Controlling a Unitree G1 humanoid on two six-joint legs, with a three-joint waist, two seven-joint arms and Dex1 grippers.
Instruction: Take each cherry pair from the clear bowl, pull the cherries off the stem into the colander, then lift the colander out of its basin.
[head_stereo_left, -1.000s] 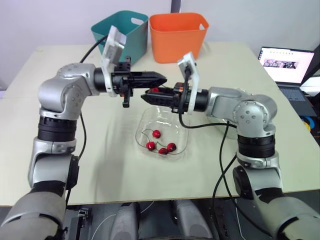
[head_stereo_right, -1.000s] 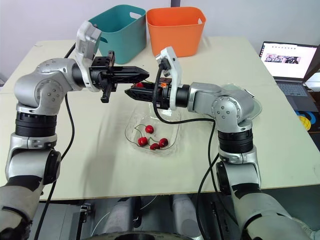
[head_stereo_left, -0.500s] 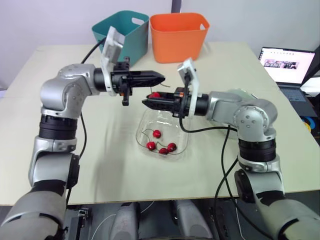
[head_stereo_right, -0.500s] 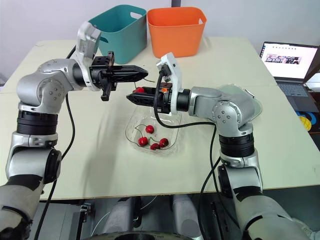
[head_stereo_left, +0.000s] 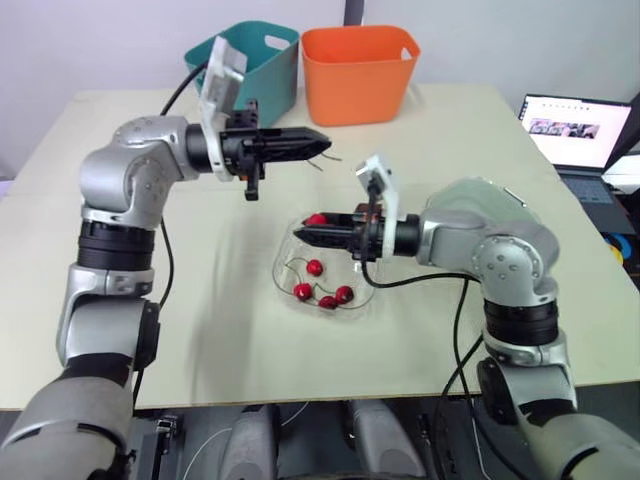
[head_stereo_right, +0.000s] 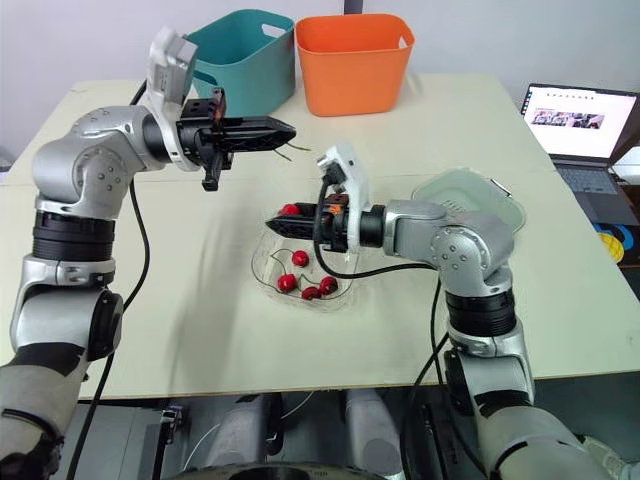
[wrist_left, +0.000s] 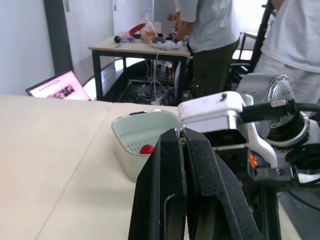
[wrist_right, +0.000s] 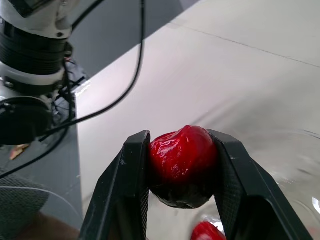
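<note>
Cherry (wrist_left: 146, 149) in colander (wrist_left: 125, 150); right claw (wrist_right: 181, 140) pinches second cherry (wrist_right: 181, 167).

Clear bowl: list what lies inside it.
Four red cherries with thin stems lie inside the clear bowl. The right gripper, shut on a fifth cherry, hangs over its far part and covers whatever lies beneath there.

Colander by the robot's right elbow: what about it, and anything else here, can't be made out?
Colander: in the head views the right arm covers its near side; in the left wrist view the left gripper blocks much of its inside, one cherry showing.
Stem in the left gripper: too thin to trace.
Teal bin and orange bin: walls hide their insides.
Laptop: cut off by the right eye view's right edge.
</note>
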